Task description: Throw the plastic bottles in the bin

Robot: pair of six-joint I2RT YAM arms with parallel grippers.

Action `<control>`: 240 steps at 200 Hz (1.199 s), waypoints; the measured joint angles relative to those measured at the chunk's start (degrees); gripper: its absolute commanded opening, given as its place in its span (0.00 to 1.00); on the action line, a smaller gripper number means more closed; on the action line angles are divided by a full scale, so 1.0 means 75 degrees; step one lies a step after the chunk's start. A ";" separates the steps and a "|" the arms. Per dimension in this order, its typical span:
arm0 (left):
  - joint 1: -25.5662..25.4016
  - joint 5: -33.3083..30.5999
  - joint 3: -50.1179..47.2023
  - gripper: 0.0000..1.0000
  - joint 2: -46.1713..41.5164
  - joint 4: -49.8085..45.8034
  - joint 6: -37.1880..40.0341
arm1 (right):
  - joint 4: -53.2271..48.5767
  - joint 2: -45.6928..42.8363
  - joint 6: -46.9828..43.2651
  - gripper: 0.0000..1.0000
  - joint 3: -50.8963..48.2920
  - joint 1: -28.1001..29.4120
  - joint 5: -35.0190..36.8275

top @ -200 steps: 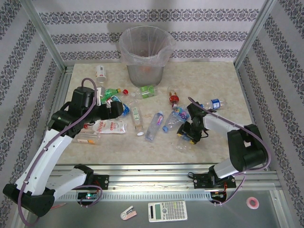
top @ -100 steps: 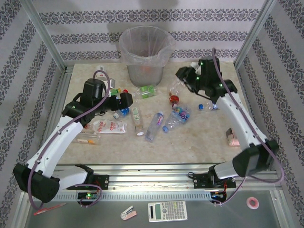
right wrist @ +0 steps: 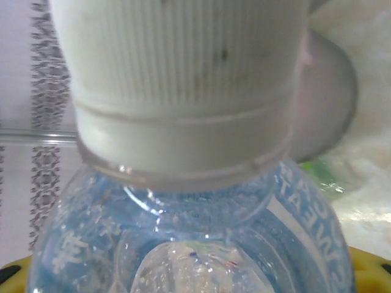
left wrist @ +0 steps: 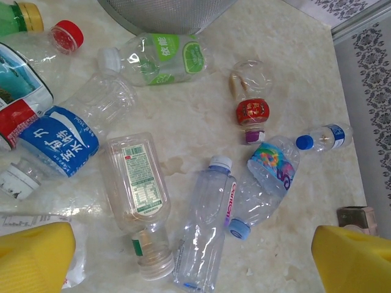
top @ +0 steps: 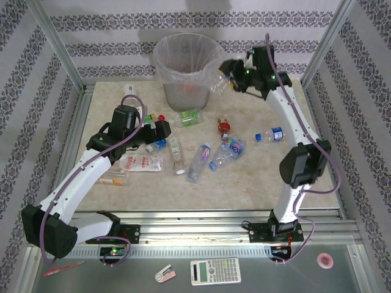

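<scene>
The right gripper (top: 225, 74) holds a white-capped bottle (right wrist: 183, 232) at 3 o'clock of the bin (top: 176, 97). The left gripper (top: 162, 129) gapes wide.

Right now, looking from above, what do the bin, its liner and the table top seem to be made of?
The bin: grey and matt, with a finely textured wall; plastic or metal mesh, unclear. Its liner: thin clear plastic film, wrinkled and glossy over the rim. The table top: beige marble pattern; stone or printed laminate, I cannot tell.
</scene>
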 measured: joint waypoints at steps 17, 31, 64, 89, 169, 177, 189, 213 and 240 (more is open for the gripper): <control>0.0003 0.0003 0.0137 0.99 0.0385 0.0026 -0.0023 | 0.0332 0.1690 0.0431 0.90 0.3316 0.0119 -0.0268; 0.0015 0.0029 0.0262 0.99 0.0726 0.0093 -0.0035 | 0.0568 0.3101 0.0810 0.97 0.5933 0.0181 -0.0358; 0.0015 0.0213 0.0309 1.00 0.1169 0.0326 -0.0367 | 0.1186 0.4482 0.1775 0.98 0.7219 0.0221 -0.0589; 0.0015 0.0449 0.0152 1.00 0.1218 0.0519 -0.0801 | 0.1227 0.4377 0.1792 0.98 0.5945 0.0137 -0.0618; -0.0691 0.0026 0.0507 1.00 0.1973 -0.1207 -0.1081 | 0.0227 0.0367 -0.0597 0.98 0.1682 -0.0085 -0.1061; -0.0813 -0.0070 0.0641 1.00 0.2238 -0.1434 -0.1067 | 0.0265 -0.0187 -0.0886 0.98 0.1102 -0.0085 -0.1134; -0.0930 -0.0213 0.0874 1.00 0.2626 -0.1673 -0.1037 | 0.0210 -0.0874 -0.1233 0.98 0.0277 -0.0073 -0.1256; -0.1116 -0.0551 0.1536 1.00 0.3599 -0.1953 -0.0988 | 0.0187 -0.1874 -0.1845 0.98 -0.1443 0.0000 -0.1413; -0.1160 -0.0889 0.2215 1.00 0.4508 -0.2133 -0.0962 | 0.0012 -0.2390 -0.2296 0.98 -0.3159 0.0082 -0.1495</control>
